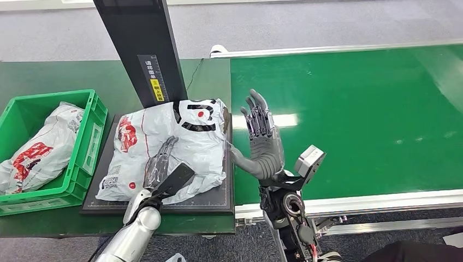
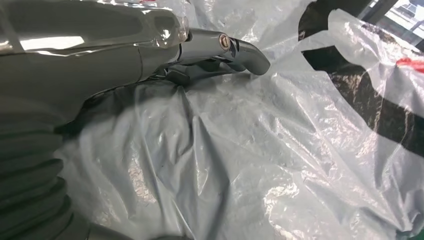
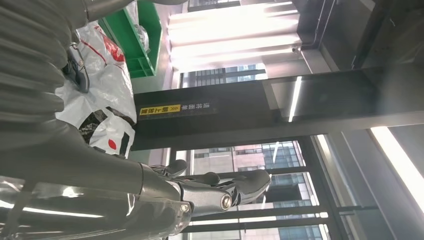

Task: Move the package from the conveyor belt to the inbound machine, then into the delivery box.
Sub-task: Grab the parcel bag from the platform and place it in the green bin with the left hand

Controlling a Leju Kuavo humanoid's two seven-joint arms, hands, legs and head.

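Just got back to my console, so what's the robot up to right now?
The white package lies on the inbound machine's dark platform, under its black post. The left hand rests flat on top of the package. The right hand is open and upright beside the package's edge, over the green conveyor belt. The green delivery box to the left already holds another package.

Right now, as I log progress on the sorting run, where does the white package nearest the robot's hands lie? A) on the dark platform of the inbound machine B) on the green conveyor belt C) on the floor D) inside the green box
A: the white package lies on the dark platform at the foot of the black column, with the left hand resting on it.
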